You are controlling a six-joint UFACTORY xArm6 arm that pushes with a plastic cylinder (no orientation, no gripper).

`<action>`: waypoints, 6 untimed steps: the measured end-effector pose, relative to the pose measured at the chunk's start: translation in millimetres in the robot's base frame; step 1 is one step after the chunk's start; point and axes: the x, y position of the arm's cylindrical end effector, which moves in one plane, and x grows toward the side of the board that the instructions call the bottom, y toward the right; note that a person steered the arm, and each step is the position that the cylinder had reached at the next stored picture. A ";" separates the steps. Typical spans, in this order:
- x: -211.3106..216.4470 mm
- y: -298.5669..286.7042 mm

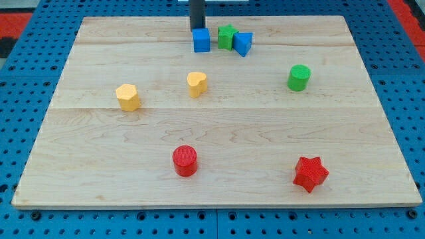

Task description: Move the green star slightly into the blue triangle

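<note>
The green star [226, 36] sits near the view's top, in the middle of the board. The blue triangle [243, 44] is right beside it on the view's right and touches it. A blue cube [201, 40] stands just to the star's left, with a narrow gap. My rod comes down from the top edge and my tip [197, 28] ends just behind the blue cube, to the left of the green star.
A green cylinder [299, 78] stands at the right. A yellow heart [196, 83] and a yellow hexagon-like block [127, 97] lie at mid-left. A red cylinder [184, 160] and a red star [310, 174] lie near the bottom. The wooden board [372, 159] rests on a blue perforated base.
</note>
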 end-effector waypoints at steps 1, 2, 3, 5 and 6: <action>-19.3 -9.9; -36.4 20.9; -32.6 28.1; -25.0 48.0; -24.4 67.2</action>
